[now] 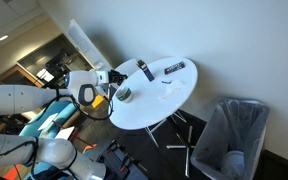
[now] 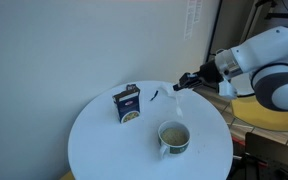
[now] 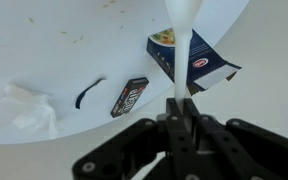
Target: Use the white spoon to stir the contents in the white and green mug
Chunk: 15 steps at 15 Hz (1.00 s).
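The white and green mug (image 2: 173, 137) stands on the round white table (image 2: 104, 140), near its front edge; it also shows in an exterior view (image 1: 125, 94). My gripper (image 2: 187, 80) is above the table's far right rim, behind and above the mug, and also shows in an exterior view (image 1: 111, 80). In the wrist view the gripper (image 3: 179, 100) is shut on the handle of the white spoon (image 3: 181, 45), whose bowl points away from the jaws. The spoon (image 2: 180, 93) hangs clear of the mug. The mug is out of the wrist view.
A blue pasta box (image 2: 128, 103) stands near the table's far rim and shows in the wrist view (image 3: 189, 58). A flat dark bar (image 3: 130, 95), a small black curved piece (image 3: 89, 92) and crumpled white paper (image 3: 29, 108) lie on the table. A mesh bin (image 1: 229, 140) stands beside it.
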Each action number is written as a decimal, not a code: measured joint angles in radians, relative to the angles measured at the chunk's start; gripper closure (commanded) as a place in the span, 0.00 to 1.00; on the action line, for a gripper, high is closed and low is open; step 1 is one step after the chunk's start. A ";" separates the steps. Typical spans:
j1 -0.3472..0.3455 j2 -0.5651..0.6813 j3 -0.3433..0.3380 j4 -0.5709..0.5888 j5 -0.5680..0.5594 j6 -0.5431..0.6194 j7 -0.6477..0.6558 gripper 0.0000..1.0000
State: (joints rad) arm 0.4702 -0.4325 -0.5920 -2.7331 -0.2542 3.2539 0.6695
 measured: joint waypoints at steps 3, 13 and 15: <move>0.014 -0.070 -0.039 0.054 0.001 -0.184 -0.010 0.97; -0.261 0.031 0.203 0.201 0.548 -0.669 -0.431 0.97; -0.338 0.094 0.265 0.210 0.549 -0.687 -0.431 0.97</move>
State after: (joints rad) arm 0.1323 -0.3388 -0.3267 -2.5235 0.2945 2.5665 0.2383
